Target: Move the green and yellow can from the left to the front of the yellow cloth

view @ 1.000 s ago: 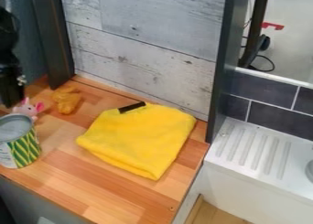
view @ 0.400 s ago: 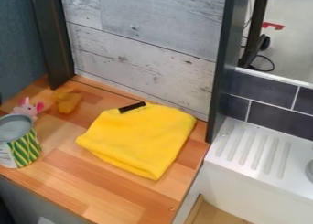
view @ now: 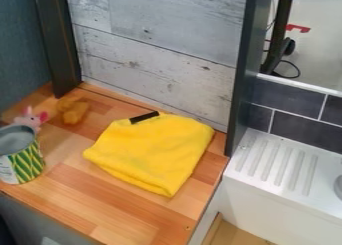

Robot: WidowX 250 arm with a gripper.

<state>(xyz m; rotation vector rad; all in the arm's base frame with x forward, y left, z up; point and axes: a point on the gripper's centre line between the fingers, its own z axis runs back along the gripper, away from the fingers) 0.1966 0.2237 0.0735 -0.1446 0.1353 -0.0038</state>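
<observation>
Nr side first: grey cabinet front [view: 33, 217] below the wood tabletop [view: 127, 206], whose nr edge runs at a slant. Striped can [view: 25, 161], green & yellow w/ a pale panel, stands upright nr the tabletop's L end, close to the nr edge; top open, grey inside. Yellow cloth [view: 152, 151] lies folded, approx. flat, mid to R on the tabletop: one cnr points to the nr edge, another sits just beside the R edge, far side close to the back edge. Small black strip [view: 144, 117] lies along the cloth's far L side, touching it. Can't tell if the jaws are wide, narrow or holding smth. Pink toy [view: 28, 120] w/ upright ears is just behind the can, lower part hidden by it; can't tell if the two touch. Brown lump [view: 72, 110] is a bit R of the toy, nr the tabletop's back L cnr, well apart from the cloth. R of the tabletop: white drainboard [view: 260, 176] w/ parallel grooves, part of a round metal item [view: 338, 187] at its R. Behind: L post [view: 57, 49] & R post [view: 240, 79], both dark, w/ grey plank wall [view: 157, 54] btwn; blue-grey panel [view: 20, 59] far L, dark tiles [view: 294, 131] behind the drainboard. Farthest, upper R: black cable [view: 290, 66] & red item [view: 298, 28] beyond the tiles.
</observation>
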